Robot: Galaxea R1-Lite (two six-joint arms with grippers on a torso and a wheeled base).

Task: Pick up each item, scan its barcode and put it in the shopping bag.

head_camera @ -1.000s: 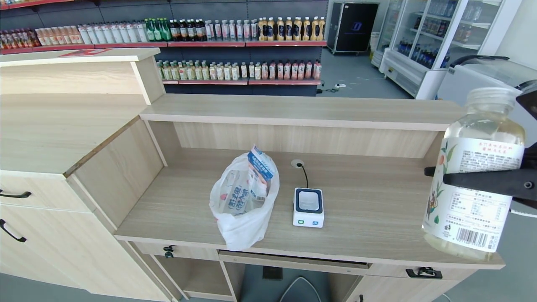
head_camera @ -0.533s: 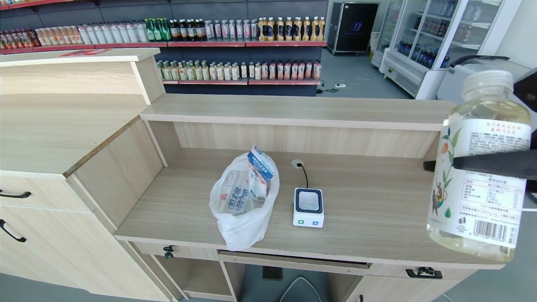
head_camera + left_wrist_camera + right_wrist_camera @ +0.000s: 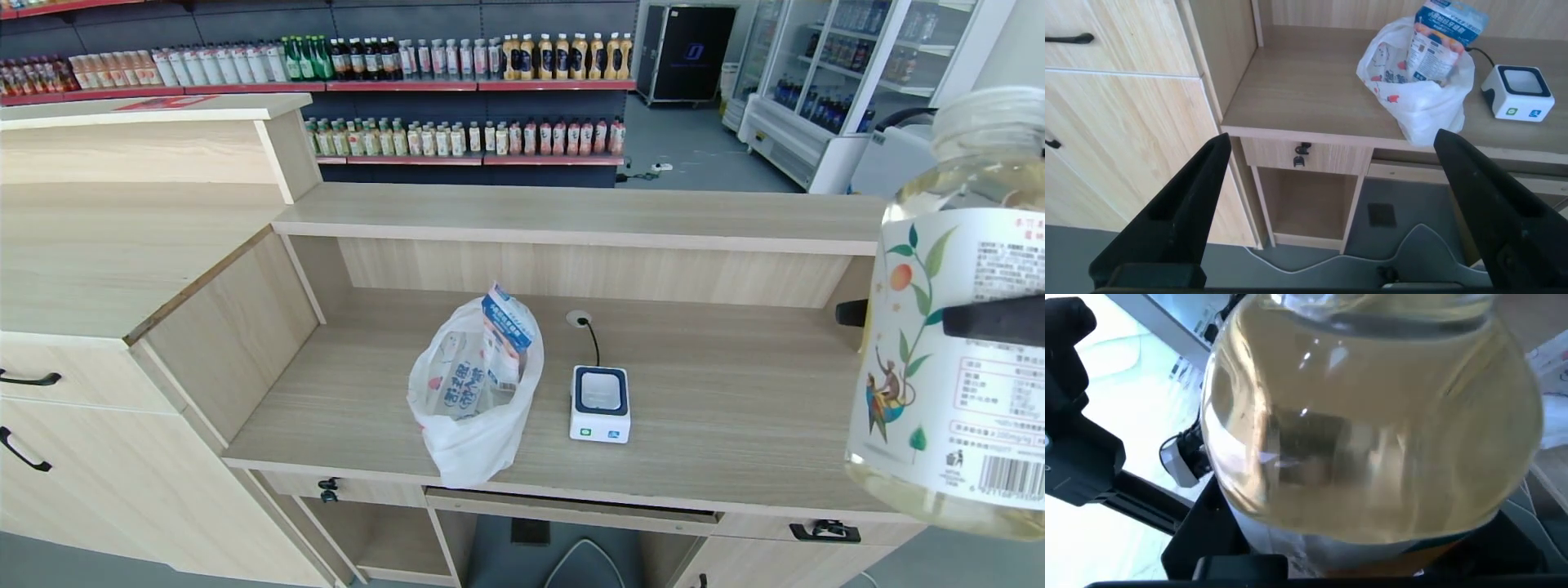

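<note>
Head and wrist views, read from left to right. At the far left, a tall side cabinet (image 3: 122, 245) is joined to the counter (image 3: 735, 392), and its slanted wall closes off the counter's left end. In the left wrist view, the left gripper (image 3: 1333, 143) is seen with its fingers (image 3: 1167, 220) spread wide and nothing between them. It is held out in front of the counter's front edge and higher than it, facing the cabinet front and the drawer under the counter. The bag (image 3: 473, 400) is stood left of centre on the counter, with its mouth open upward and its base at the front edge, slightly overhanging it. A carton (image 3: 506, 327) is lodged upright inside, its top projecting above the bag's rim. Just beside the bag, apart from it by a narrow gap, the scanner (image 3: 600, 402) is set with its window facing up; its cable (image 3: 589, 335) is led back to a hole in the counter near the rear wall. A raised ledge (image 3: 571, 214) bounds the rear of the counter. A wide stretch of counter top lies between the scanner and the right end. There the bottle (image 3: 955, 327) is held nearly upright, lifted off the counter and cut by the picture's right edge. It is clamped around its label by the right gripper (image 3: 898, 317). A barcode (image 3: 1012, 474) is shown low on the label.
</note>
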